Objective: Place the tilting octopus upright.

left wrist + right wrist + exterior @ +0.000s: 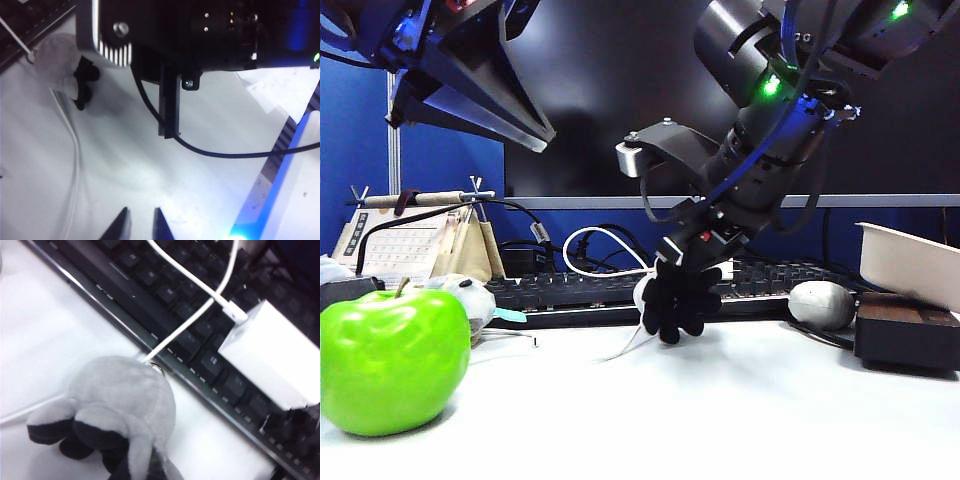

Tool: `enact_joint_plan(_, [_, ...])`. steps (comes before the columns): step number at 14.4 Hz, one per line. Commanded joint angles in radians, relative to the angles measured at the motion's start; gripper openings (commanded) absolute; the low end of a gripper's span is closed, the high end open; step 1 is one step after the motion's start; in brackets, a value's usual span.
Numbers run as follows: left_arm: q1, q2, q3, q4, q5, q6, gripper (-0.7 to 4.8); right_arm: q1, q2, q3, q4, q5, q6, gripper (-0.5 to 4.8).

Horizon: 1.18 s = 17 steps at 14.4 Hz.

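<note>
One tilting octopus [678,300] hangs clamped in the right gripper [685,262]; left gripper [141,225] gapes apart.

Plush octopus [678,298]: one, centre of the exterior frame
Green apple [390,360]: one, lower left
Black keyboard [590,295]: one, mid-frame
Grey oval lump [822,303]: one, right of centre
White cable [600,250]: one
Robot arms: two, each with one hand

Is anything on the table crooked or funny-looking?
Yes. The little octopus in front of the keyboard is tipped over: its black underside and tentacles face the camera instead of the table. The right pincer is shut on it. The left pincer hangs apart, jaws open.
</note>
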Motion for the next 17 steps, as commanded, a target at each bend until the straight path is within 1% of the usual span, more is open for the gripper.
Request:
enact_joint_plan(1, [-0.001, -0.001, 0.002, 0.005, 0.003, 0.032, 0.70, 0.005, -0.005, 0.005, -0.059, -0.006, 0.120, -0.02])
enact_joint_plan(4, [-0.001, -0.001, 0.002, 0.014, 0.006, 0.114, 0.70, 0.005, -0.005, 0.005, -0.114, -0.007, 0.144, -0.02])
enact_joint_plan(6, [-0.001, -0.001, 0.002, 0.045, 0.042, 0.141, 0.70, 0.005, -0.005, 0.005, -0.114, -0.009, 0.163, -0.02])
enact_joint_plan(9, [-0.001, -0.001, 0.002, 0.110, 0.098, 0.142, 0.70, 0.005, -0.005, 0.005, -0.121, -0.009, 0.203, -0.02])
enact_joint_plan(10, [-0.002, -0.001, 0.002, 0.122, 0.099, 0.142, 0.70, 0.005, -0.005, 0.005, -0.150, -0.013, 0.227, -0.02])
enact_joint_plan(12, [-0.002, -0.001, 0.002, 0.119, 0.099, 0.142, 0.70, 0.005, -0.005, 0.005, -0.201, -0.035, 0.234, -0.02])
enact_joint_plan(17, [-0.002, -0.001, 0.002, 0.118, 0.099, 0.142, 0.70, 0.005, -0.005, 0.005, -0.270, -0.035, 0.281, -0.02])
